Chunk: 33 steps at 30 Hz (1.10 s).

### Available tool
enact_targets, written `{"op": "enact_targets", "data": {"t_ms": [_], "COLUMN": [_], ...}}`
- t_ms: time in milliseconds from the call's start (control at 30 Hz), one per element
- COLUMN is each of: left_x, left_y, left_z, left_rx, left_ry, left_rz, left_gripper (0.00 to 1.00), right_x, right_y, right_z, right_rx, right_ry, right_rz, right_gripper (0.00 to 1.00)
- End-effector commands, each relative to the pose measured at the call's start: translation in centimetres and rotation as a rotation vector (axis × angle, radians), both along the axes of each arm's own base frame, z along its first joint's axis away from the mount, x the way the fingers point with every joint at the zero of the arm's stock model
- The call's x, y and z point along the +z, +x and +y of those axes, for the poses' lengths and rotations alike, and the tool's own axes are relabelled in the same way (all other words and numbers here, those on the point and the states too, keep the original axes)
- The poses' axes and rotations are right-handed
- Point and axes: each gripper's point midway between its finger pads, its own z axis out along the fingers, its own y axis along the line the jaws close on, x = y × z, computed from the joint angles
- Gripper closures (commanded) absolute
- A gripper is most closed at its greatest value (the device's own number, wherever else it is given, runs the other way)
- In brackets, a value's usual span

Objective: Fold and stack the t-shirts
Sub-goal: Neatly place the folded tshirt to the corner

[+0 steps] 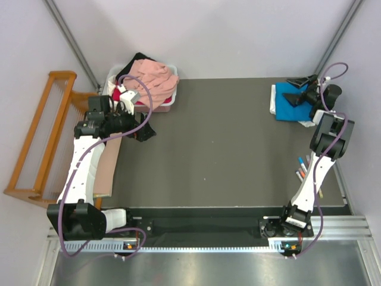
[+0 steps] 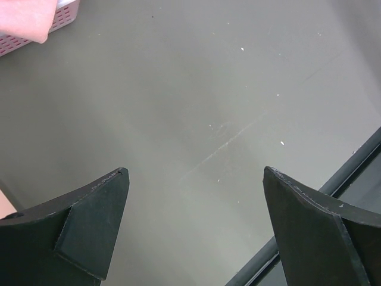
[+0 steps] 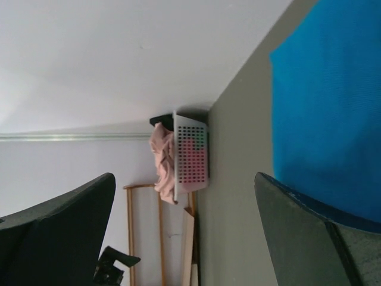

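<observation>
Even, bright diffuse light, soft shadows cast under arms, wrist views softly blurred near fingers (image 2: 89, 232), no glare seen.

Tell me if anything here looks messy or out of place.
The pink shirt is heaped in the white tub, far left, spilling over its rim. A few pens lie loose at the right edge of the table.

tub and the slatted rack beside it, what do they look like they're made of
The tub looks like white moulded plastic: its wall is a regular grid of small holes, with a smooth rim. The rack looks like wood, orange-brown with a slight sheen, probably varnished; its thin slats run between thicker rails.
</observation>
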Motion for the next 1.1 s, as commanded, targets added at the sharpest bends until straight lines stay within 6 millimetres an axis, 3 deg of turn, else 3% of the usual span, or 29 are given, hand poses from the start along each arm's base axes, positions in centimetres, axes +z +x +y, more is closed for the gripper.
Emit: {"op": "enact_targets", "data": {"t_ms": [0,133,200,233,367,433,533,633,900,1000,1067], "left_x": [1.3,1.5,1.7,1.7,1.8,1.8,1.8,1.4,1.6,1.7,1.5], "left_y": [0.3,0.2,0.1,0.0,-0.3,-0.4,-0.6,-0.9,-0.7,-0.6,-0.6], "left_z": [0.1,0.1,0.1,0.1,0.0,-0.1,-0.3,-0.2,0.0,0.1,0.1], "left_rx": [-0.005,-0.003,-0.001,0.001,-0.005,-0.01,-0.017,-0.014,-0.012,-0.008,-0.006], "left_ry": [0.011,0.005,0.005,0.005,0.003,0.0,-0.014,-0.008,0.003,0.007,0.01], "left_rz": [-0.044,-0.045,-0.049,-0.049,-0.047,-0.048,-0.044,-0.038,-0.043,-0.045,-0.037], "left_gripper": [0.01,0.01,0.01,0.01,0.01,0.01,0.01,0.01,0.01,0.01,0.01], "right_x": [-0.5,-2.4,-1.0,-0.1,8.4,11.0,11.5,9.2,-2.4,-4.5,-3.8], "right_y": [0.2,0.1,0.2,0.1,-0.6,-1.0,-1.7,-2.6,-4.6,-4.4,-3.9], "right_z": [-0.8,-1.7,-2.2,-2.2,-1.1,-1.6,-2.4,-3.9,-6.4,-6.8,-7.0], "right_rx": [-0.028,-0.084,-0.102,-0.097,-0.062,-0.078,-0.095,-0.147,-0.252,-0.263,-0.268], "right_ry": [-0.131,-0.156,-0.218,-0.233,-0.205,-0.189,-0.138,-0.119,-0.152,-0.184,-0.196], "right_rz": [0.008,0.137,0.113,0.088,-0.175,-0.268,-0.278,-0.227,0.038,0.085,0.071], "right_gripper": [0.0,0.0,0.0,0.0,0.0,0.0,0.0,0.0,0.0,0.0,0.0]}}
